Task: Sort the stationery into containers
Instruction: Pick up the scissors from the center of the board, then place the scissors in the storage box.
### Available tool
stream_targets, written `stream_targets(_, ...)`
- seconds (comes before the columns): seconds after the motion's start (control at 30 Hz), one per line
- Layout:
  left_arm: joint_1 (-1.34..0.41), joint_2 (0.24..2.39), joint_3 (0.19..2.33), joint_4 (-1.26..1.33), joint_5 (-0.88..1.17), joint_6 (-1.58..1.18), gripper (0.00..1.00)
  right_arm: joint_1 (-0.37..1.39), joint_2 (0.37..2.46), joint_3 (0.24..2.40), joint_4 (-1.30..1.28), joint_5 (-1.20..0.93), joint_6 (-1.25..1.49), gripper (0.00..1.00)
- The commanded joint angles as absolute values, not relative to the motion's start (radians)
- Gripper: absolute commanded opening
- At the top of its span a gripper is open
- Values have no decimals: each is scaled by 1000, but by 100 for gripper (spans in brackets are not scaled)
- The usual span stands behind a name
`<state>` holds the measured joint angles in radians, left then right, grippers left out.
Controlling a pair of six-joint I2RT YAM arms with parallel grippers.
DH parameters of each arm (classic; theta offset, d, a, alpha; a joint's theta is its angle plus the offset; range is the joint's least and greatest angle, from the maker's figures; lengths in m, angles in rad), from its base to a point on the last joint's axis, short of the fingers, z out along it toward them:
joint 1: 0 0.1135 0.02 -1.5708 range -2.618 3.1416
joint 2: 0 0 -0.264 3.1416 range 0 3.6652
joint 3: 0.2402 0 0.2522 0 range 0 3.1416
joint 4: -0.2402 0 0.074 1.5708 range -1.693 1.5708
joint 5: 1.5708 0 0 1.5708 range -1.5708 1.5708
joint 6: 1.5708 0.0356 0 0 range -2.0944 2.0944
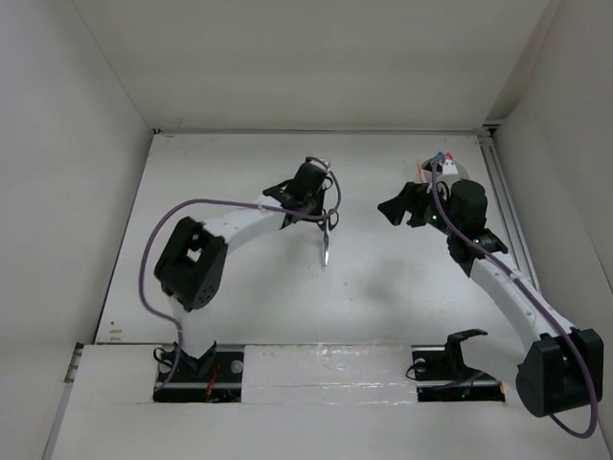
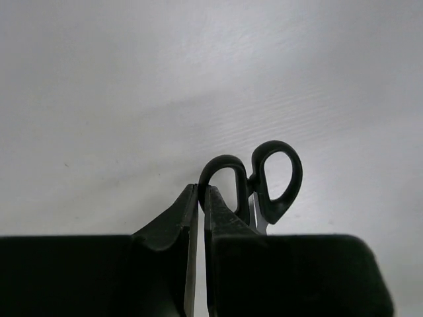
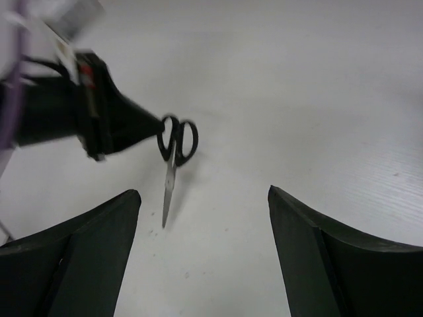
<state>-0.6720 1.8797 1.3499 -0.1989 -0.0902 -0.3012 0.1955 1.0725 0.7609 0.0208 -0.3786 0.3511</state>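
The black-handled scissors hang above mid-table, blade pointing toward the near edge. My left gripper is shut on the rim of one handle loop. In the left wrist view its fingertips pinch the left loop of the scissors. In the right wrist view the scissors hang from the left gripper, blade tip down at the table. My right gripper is open and empty, to the right of the scissors, fingers spread wide. The white tub sits behind the right arm, mostly hidden, with marker caps poking up.
White walls enclose the table on the left, back and right. A rail runs along the right edge. Bare tabletop lies between the two arms.
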Motion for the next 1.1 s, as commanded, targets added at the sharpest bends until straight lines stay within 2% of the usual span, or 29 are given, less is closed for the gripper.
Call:
stream_targets(0.0,-730,1584,1335,-8,-125,-282,0,224,1075,755,195,-601,333,84)
stream_targets(0.17,-759,1488,1373,-1,-175,-261,0,256,1035,755,297,-653,324,84)
stream_targets(0.5,-778,1381,1391,8,-110,-196,0,314,1066,795,466,-810,354,85)
stream_targets(0.73,-805,1362,1388,8,-112,-196,0,373,1117,827,488,-744,354,85)
stream_targets(1.07,-844,1333,1359,17,-123,-167,0,391,1192,888,574,-663,396,79)
